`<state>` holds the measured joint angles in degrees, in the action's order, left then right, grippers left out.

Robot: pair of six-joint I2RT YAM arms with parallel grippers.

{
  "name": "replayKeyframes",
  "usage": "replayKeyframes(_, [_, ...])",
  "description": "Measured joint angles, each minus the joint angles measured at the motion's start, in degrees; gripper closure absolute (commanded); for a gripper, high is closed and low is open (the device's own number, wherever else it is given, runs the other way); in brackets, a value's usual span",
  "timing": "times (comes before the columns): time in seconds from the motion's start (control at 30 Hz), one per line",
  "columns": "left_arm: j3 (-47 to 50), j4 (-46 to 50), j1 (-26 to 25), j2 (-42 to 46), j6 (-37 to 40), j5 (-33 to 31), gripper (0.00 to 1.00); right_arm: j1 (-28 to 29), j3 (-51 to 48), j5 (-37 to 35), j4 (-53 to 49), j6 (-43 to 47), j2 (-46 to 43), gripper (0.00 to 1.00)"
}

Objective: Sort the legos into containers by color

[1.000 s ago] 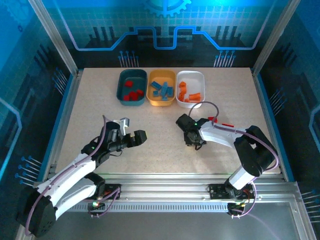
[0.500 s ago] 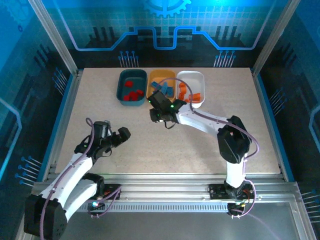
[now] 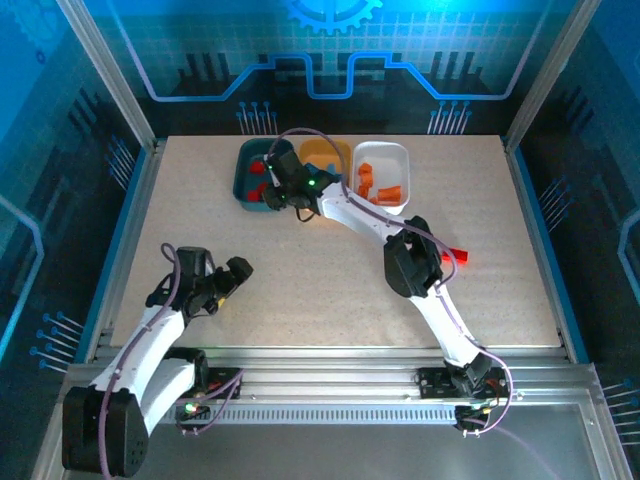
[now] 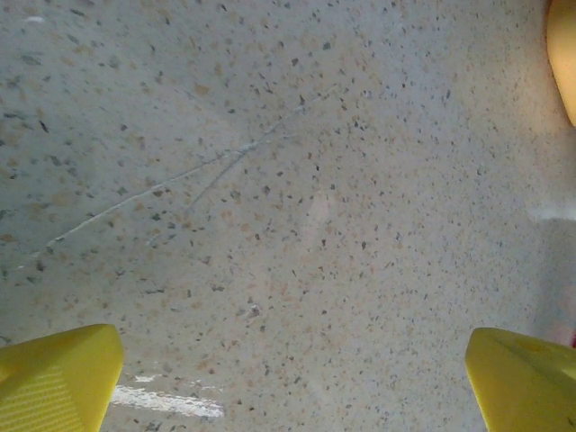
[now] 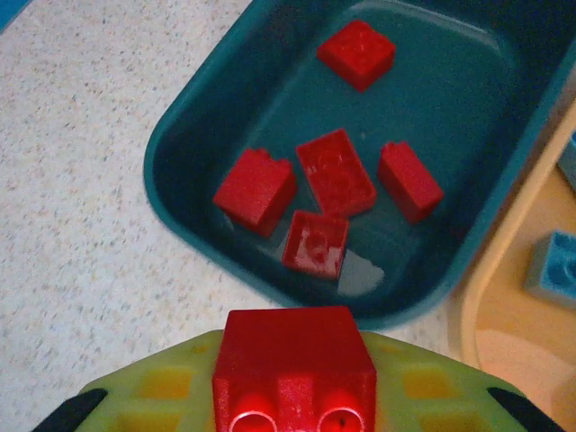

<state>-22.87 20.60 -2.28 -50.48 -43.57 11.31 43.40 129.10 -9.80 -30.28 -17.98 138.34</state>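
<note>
My right gripper [image 5: 294,387] is shut on a red lego [image 5: 294,346], held just short of the near rim of the dark teal container [image 5: 180,207]. Several red legos [image 5: 335,171] lie inside that container. From above, the right gripper [image 3: 277,192] reaches to the teal container [image 3: 248,178] at the back. To its right stand the yellow-orange container [image 3: 330,152] and then the white container [image 3: 390,152] with orange legos [image 3: 365,180]. One red lego [image 3: 460,256] lies on the table by the right arm's elbow. My left gripper [image 3: 236,274] is open over bare table, its fingertips [image 4: 58,373] wide apart.
A blue lego [image 5: 553,265] lies in the yellow-orange container [image 5: 504,315] beside the teal one. A metal frame [image 3: 130,230] and blue walls enclose the speckled table [image 3: 300,290]. The right arm stretches diagonally across the middle.
The right arm has swung from the table's middle back and left to the teal container, carrying the red lego. The left arm has drawn back to the left.
</note>
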Motion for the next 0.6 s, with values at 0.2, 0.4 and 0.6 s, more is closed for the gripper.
replayKeyframes(0.2, [0.0, -0.5, 0.0, 0.3, 0.0, 2.2, 0.01, -2.1, 7.9, 2.1, -1.3, 1.5, 5.9, 0.67])
replayKeyframes(0.4, [0.0, -2.2, 0.0, 0.4, 0.2, 4.0, 0.01, -3.7, 20.2, 4.3, -3.4, 2.4, 12.2, 0.28])
replayKeyframes(0.6, [0.0, -4.2, 0.0, 0.4, 0.1, 6.0, 0.01, -3.8, 19.3, 4.2, -3.4, 2.9, 11.7, 0.27])
